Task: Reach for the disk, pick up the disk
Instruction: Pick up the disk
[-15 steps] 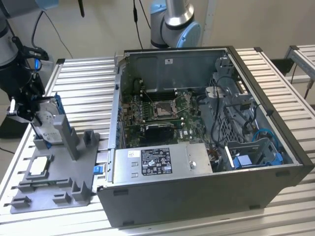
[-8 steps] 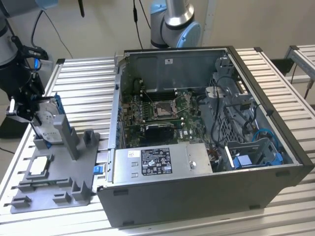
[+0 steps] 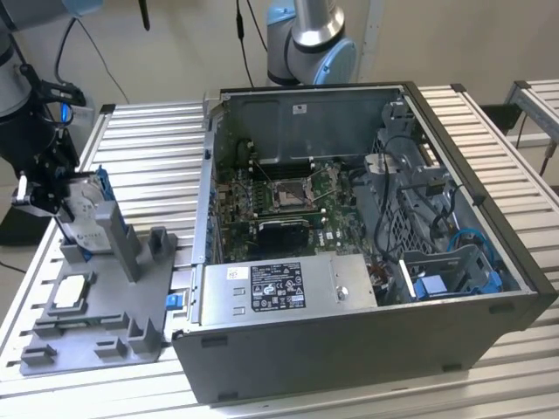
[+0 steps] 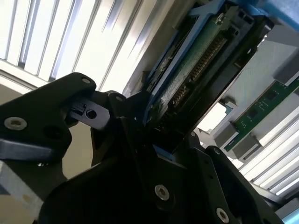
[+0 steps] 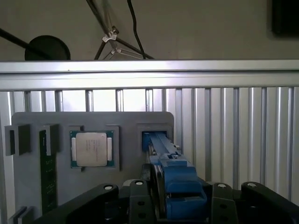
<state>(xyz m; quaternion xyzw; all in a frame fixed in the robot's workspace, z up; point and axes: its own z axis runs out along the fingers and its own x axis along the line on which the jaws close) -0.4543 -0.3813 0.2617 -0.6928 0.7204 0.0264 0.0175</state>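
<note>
Resting on ribbed metal slats [image 3: 148, 148], a grey moulded holder [image 3: 105, 332] carries the flat blue-framed disk [image 5: 163, 147], clamped in the gripper [image 5: 180, 189].

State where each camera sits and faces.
Exterior view: off the arm, above, looking down on the open computer case and slatted table; hand at the exterior view's left.
First wrist view: on the arm, looking past the hand to the tray and chip.
Second wrist view: on the arm, close up to the disk.
Both wrist views share disk and hand.
</note>
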